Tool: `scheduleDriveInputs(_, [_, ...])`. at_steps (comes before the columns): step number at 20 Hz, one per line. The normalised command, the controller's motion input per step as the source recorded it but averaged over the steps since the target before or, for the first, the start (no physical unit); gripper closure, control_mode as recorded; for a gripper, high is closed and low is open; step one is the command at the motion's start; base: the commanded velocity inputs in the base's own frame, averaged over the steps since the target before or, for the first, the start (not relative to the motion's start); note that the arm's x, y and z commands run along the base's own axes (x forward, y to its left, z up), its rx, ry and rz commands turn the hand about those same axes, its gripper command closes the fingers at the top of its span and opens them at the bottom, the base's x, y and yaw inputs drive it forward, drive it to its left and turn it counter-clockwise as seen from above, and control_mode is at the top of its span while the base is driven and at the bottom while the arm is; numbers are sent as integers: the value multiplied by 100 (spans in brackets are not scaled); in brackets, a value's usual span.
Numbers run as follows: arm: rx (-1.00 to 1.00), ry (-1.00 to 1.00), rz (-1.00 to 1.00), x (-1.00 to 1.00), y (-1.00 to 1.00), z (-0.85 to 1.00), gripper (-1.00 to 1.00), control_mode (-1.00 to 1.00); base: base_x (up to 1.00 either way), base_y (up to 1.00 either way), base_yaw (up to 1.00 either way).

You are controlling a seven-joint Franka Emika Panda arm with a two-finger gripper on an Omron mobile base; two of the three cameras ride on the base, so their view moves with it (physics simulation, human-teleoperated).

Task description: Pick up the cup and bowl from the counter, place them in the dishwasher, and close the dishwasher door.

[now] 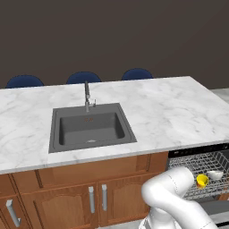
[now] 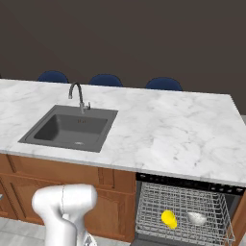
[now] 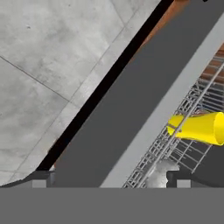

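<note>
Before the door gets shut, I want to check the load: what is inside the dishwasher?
On the wire rack lie the yellow cup and, beside it, the bowl. The rack's front and anything below it are out of sight.

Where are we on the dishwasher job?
Done: the cup and bowl both lie in the dishwasher rack, and none is left on the counter. In hand: nothing; the jaws stand open, with the door seen edge-on between them in the hand view. Left: closing the door.
</note>
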Motion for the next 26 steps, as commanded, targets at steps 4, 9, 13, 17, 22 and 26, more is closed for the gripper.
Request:
scheduleDriveInputs(4, [9,-10,6,-38,-1,-24,-100,-100,0,0,0])
scheduleDriveInputs(9, [4,-12,9,-28,0,-33,-100,-100,0,0,0])
scheduleDriveInputs(13, [0,-19,9,-18,0,-46,-100,-100,0,0,0])
scheduleDriveInputs(17, [0,-27,7,-18,0,-50,-100,-100,0,0,0])
scheduleDriveInputs(22, [0,-31,4,-25,0,-57,-100,-100,0,0,0])
scheduleDriveInputs(26, [0,-32,3,-46,-5,-63,-100,-100,0,0,0])
